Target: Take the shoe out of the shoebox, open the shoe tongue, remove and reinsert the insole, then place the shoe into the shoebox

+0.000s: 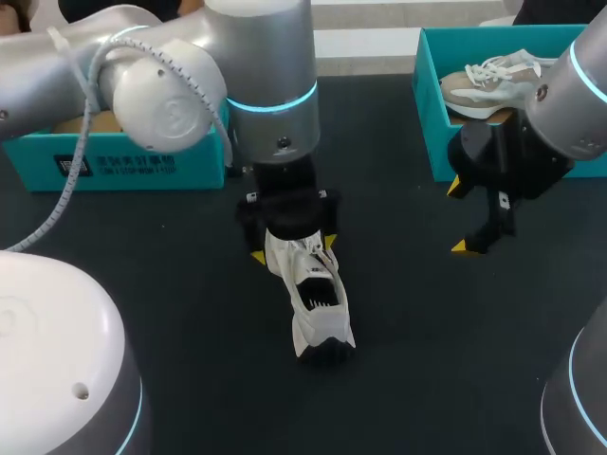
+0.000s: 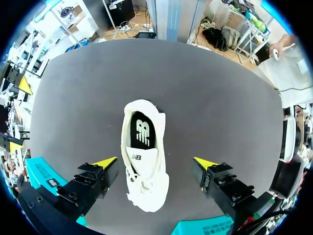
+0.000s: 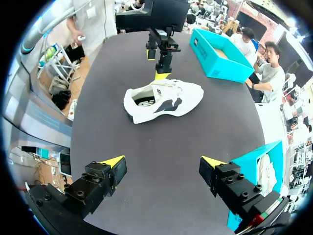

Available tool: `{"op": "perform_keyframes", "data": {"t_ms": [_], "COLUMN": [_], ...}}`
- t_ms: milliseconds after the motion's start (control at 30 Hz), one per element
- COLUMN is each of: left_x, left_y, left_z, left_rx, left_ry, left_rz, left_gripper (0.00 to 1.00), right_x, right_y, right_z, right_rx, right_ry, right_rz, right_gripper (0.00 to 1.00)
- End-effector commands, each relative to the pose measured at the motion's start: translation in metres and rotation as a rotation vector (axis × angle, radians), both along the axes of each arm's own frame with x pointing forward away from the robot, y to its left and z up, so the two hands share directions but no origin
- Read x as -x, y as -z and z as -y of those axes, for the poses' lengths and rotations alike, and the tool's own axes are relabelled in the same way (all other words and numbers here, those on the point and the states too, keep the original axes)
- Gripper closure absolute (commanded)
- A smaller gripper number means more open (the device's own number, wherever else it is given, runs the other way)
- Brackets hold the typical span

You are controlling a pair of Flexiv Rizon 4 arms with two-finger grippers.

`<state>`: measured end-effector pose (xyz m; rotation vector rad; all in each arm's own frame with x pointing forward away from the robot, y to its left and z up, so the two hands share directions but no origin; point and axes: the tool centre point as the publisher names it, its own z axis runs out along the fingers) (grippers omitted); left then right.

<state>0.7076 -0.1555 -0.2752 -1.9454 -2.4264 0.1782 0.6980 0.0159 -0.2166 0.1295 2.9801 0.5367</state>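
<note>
**While both tools stand open, the shoe lies on the bench**

With yellow-tipped fingers spread wide, the left tool (image 2: 155,164) hangs over the laced forepart of the white lace-up sports shoe (image 2: 144,147), which rests sole-down on the dark grey bench (image 1: 171,284). The right tool (image 3: 163,161), fingers likewise apart, holds nothing, well apart from that shoe. One teal cardboard shoebox (image 1: 114,161) stands behind the left arm. A second teal box (image 1: 432,104) contains a beige-and-white shoe (image 1: 493,81).

My left hand (image 2: 155,163) hangs straight above the shoe (image 2: 145,193), fingers spread wide either side of it. My right hand (image 3: 163,161) hovers well off the shoe's side, fingers apart.
</note>
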Motion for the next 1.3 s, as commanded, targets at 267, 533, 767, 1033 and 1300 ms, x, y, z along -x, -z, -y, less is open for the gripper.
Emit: {"op": "perform_keyframes", "data": {"t_ms": [267,533,767,1033,1300], "left_x": [0.009,0.027,0.051,0.076,0.097], "left_y": [-0.012,-0.009,-0.009,0.004,0.016], "left_z": [-0.01,-0.021,-0.01,0.013,0.018], "left_rx": [0.001,0.008,0.028,-0.002,-0.004], "left_ry": [-0.497,-1.198,-1.506,-1.539,-1.559], "left_rz": [-0.151,-0.28,-0.088,-0.019,-0.013], "left_gripper": [0.0,0.0,0.0,0.0,0.05], "right_x": [-0.001,-0.001,-0.001,-0.001,-0.001], "right_y": [0.001,0.001,0.001,0.001,0.001], "right_z": [-0.001,-0.001,-0.001,-0.001,-0.001], "right_rx": [0.001,0.001,0.001,0.001,0.001], "right_ry": [0.001,0.001,0.001,0.001,0.001], "right_rz": [0.0,0.0,0.0,0.0,0.0], "right_gripper": [0.0,0.0,0.0,0.0,0.0]}}
